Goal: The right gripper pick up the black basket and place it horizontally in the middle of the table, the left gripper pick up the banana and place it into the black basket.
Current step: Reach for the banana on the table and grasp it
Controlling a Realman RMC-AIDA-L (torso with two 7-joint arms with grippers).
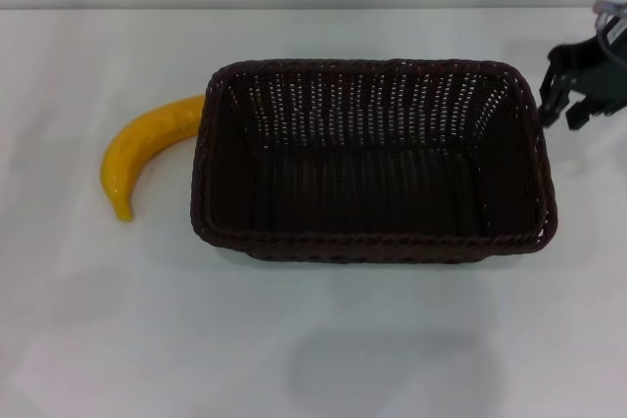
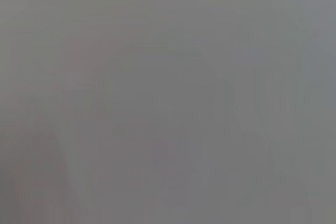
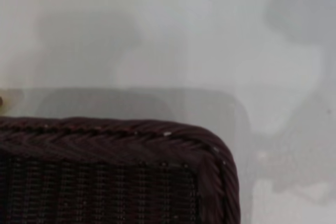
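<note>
We see the black basket [image 1: 372, 159] lying lengthwise across the middle of the white worktop [image 1: 313, 340], its opening facing up. At its nine o'clock the banana [image 1: 142, 149] rests on the worktop, its upper end touching the basket's left rim. The right hand [image 1: 578, 90] hangs just beside the basket's far right corner, at about two o'clock, apart from it; it is partly open. The right wrist view shows a braided rim corner. No writing is readable.
</note>
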